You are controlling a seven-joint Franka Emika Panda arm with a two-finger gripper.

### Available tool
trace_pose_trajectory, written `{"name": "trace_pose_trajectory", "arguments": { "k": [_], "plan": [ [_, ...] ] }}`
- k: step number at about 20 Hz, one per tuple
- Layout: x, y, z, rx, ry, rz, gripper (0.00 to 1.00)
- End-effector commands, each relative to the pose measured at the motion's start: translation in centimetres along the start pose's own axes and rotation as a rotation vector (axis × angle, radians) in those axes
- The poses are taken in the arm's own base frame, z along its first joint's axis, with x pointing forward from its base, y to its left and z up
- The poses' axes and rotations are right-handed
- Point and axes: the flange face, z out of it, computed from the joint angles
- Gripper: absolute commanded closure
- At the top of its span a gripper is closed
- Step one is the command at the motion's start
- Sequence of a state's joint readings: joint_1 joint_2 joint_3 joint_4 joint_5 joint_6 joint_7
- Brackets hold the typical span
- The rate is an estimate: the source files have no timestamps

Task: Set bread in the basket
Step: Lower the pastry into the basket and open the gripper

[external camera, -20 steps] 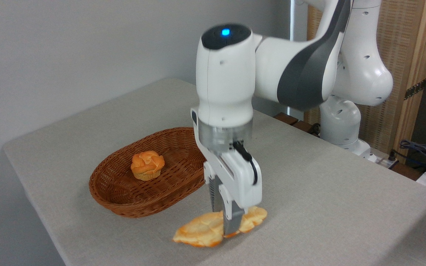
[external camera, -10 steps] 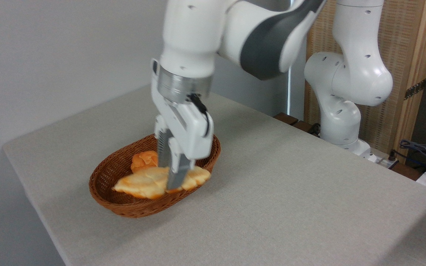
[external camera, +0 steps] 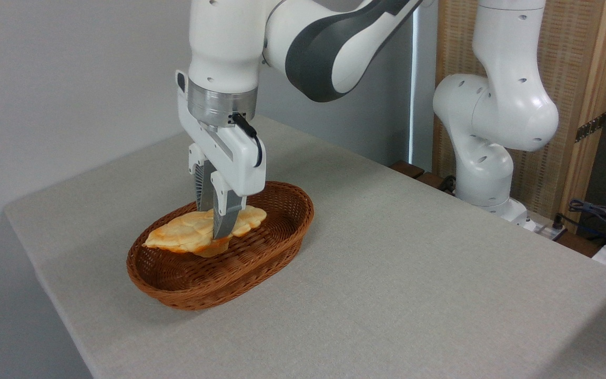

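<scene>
Grey table [external camera: 387, 273]; gripper [external camera: 218, 223] pinches bread [external camera: 187, 237] mid-length, long axis running left-right of fingers along the basket [external camera: 282, 231] just beneath.

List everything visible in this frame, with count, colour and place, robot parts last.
bread: 1, pale golden with browner edges, held over the basket's inside, between the fingers.
basket: 1, reddish-brown wicker, oval, on the left part of the table.
table: 1, grey cloth-covered top, fills most of the view.
wooden panel: 1, light wood with woven inset, right background.
cables: a few, dark, far right edge.
robot arm: 1, white and grey, base at the table's far right, reaching left.
gripper: 1, white body, grey fingers, closed on the bread above the basket.
</scene>
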State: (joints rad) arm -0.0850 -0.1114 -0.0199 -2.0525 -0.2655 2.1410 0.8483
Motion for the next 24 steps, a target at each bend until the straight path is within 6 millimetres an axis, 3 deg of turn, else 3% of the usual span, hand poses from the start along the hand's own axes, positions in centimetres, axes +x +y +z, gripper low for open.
{"name": "trace_pose_trajectory", "arguments": {
  "k": [1,8,24],
  "plan": [
    [-0.1,0.0,-0.2,-0.009,-0.002,-0.116,0.01],
    [-0.6,0.0,1.1,-0.044,-0.039,-0.111,0.0],
    [-0.7,0.3,1.5,-0.056,-0.054,-0.109,0.0]
  ]
}}
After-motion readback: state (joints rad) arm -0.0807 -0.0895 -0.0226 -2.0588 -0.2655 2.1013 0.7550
